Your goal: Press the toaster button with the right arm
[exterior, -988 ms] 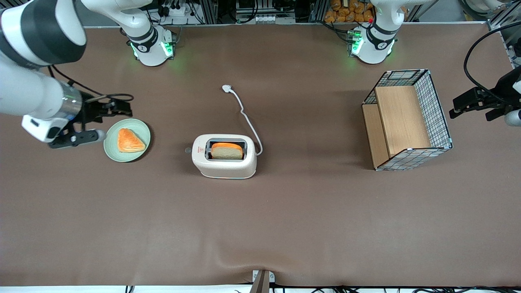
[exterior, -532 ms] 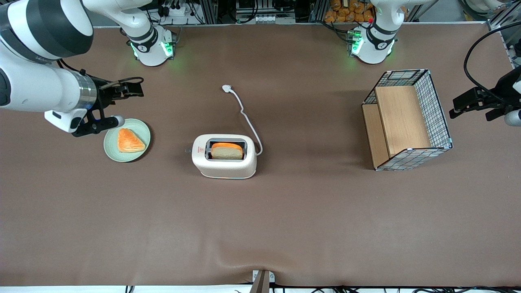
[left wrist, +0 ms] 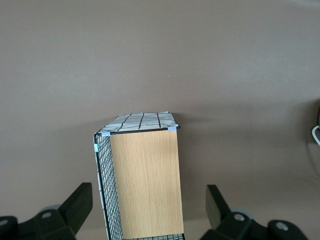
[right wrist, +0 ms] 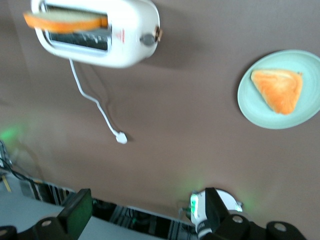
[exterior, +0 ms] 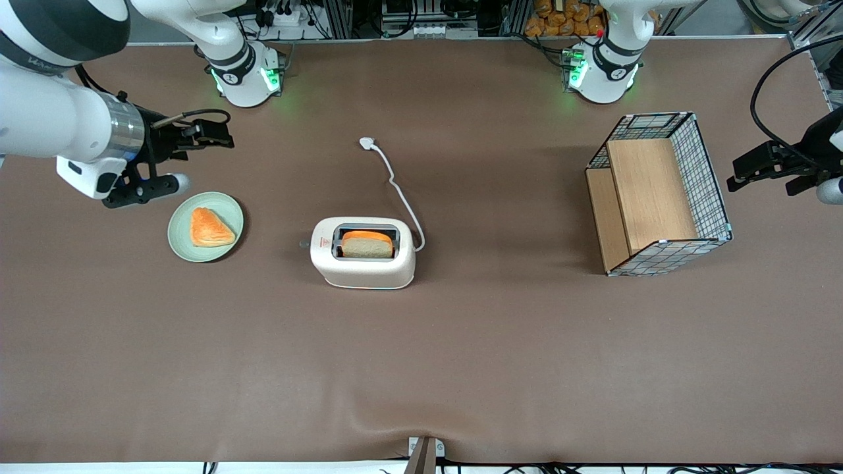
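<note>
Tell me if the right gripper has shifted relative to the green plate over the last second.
Yes. The gripper has moved farther from the front camera, clear of the green plate it overlapped, open, well short of the toaster.

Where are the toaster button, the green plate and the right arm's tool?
toaster button (right wrist: 147, 39): right wrist view, on the grey knob's face.
green plate (exterior: 180, 241): front view, on bare rim beside the pastry.
right arm's tool (exterior: 197, 135): front view, at its black tip, farther from the camera than the plate.
</note>
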`<action>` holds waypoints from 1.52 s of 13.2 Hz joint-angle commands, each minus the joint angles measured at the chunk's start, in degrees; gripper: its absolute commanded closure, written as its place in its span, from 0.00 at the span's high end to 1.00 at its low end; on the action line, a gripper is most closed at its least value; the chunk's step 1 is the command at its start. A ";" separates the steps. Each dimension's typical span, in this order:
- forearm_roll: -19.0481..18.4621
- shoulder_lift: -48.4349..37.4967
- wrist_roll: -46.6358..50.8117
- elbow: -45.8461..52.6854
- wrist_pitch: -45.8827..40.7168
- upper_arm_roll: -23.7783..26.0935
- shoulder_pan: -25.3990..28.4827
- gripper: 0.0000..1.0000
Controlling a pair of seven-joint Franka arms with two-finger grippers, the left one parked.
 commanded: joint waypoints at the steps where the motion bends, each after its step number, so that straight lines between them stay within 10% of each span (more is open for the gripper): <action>1: 2.23 2.43 0.10 1.45 0.02 -0.51 -4.25 1.00; 3: 3.28 4.10 -0.08 1.54 2.03 -0.51 -4.09 1.00; 7: 7.40 8.66 -0.17 1.36 7.39 -0.42 -4.43 0.00; 9: 13.12 11.57 -0.34 1.36 9.59 -0.51 -4.44 0.00; 20: 13.58 14.57 -10.95 -10.04 22.61 -0.42 -5.66 0.00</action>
